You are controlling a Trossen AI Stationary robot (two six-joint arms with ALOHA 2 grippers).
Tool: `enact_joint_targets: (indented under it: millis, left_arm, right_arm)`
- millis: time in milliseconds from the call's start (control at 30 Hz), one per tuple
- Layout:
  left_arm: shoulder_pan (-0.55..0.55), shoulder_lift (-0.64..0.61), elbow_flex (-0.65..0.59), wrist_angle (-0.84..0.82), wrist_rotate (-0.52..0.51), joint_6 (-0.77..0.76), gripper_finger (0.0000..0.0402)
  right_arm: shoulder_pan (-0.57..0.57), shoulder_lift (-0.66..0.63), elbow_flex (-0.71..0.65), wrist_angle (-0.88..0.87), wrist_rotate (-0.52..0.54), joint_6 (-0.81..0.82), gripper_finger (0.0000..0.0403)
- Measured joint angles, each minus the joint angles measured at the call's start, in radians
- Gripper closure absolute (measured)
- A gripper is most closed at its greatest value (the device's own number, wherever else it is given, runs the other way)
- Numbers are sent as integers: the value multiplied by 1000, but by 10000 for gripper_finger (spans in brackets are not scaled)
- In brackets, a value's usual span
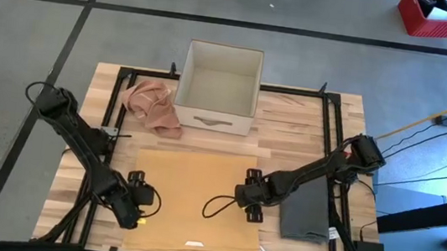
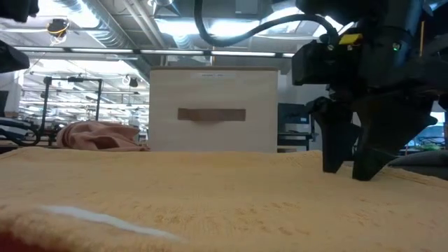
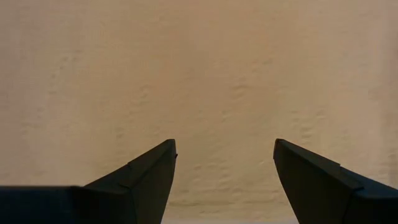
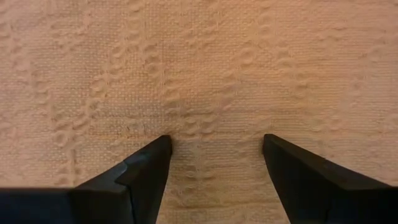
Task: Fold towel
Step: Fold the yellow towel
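towel [image 1: 190,194] tan, flat, rectangular, woven bumpy texture.

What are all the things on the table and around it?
Towel: one, yellow-tan, spread flat on the middle of the table.
Pink cloth: one, crumpled, left of the box.
Box: one, pale beige, open top, at the table's far edge.
Grey cloth: one, folded, on the table's right side.
Table: one, light wood, black frame.
Red crate: one, on the floor, far right.
Left end effector: one, dark, open, over the towel's left edge.
Right end effector: one, dark, open, down at the towel's right edge.
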Motion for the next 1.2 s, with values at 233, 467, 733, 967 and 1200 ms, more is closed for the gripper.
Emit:
enact_joint_targets:
  millis: [233,467,733,967,1200]
  left_arm:
    - [4,45,0,-32,8,41,140]
    - [76,65,0,-53,86,55,140]
    - [159,65,0,-63,126,98,140]
    - [146,65,-73,7,175,59,140]
    - [133,57,-152,76,156,41,140]
  right_arm:
    - [0,-5,-2,7,4,64,143]
    - [1,-3,-3,47,43,139,143]
    - [0,-2,-3,68,44,139,143]
    - [0,-2,-4,70,43,139,143]
    - [0,-1,-4,83,44,138,143]
